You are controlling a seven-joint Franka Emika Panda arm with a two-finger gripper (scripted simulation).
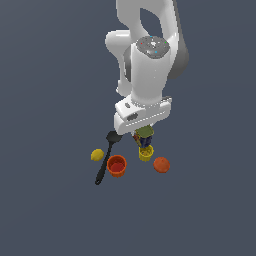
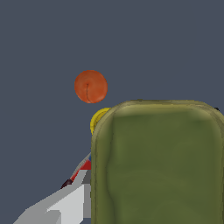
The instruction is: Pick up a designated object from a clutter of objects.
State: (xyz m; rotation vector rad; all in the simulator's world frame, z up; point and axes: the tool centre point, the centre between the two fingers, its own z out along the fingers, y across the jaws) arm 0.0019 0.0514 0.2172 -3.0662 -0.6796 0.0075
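Arm: a white Franka Panda arm (image 1: 150,65) descends from the top of the exterior view over a small cluster of items on a flat dark grey-blue floor (image 1: 50,210).
Gripper: the white gripper (image 1: 142,131) sits directly above the cluster; its fingertips are hidden behind the hand body in the exterior view, and in the wrist view only one pale grey finger (image 2: 61,208) shows just beside the box. Whether the jaws are apart, together or clamped on the box cannot be told.
Designated object: a small boxy container with an olive-green top and dark blue sides (image 1: 145,135) lies right under the gripper, at the back of the cluster. In the wrist view its olive top (image 2: 159,164) fills much of the picture.
Markings: yellow and red marks show on the box's side; no writing or brand can be read.
Yellow cup: a small yellow cup (image 1: 146,153) stands just in front of the box, partly hidden by it in the wrist view (image 2: 98,119).
Orange fruit: a round orange fruit (image 1: 161,164) lies near the yellow cup, on the exterior view's right.
Orange-red cup: an open orange-red cup (image 1: 117,165) stands beside the spatula handle.
Spatula: a black spatula (image 1: 106,157) lies slanted between the orange-red cup and the lemon.
Lemon: a yellow lemon (image 1: 97,155) lies at the exterior view's left of the cluster.
Red-and-blue block: a sliver of red and blue (image 2: 83,168) shows beside the box in the wrist view.
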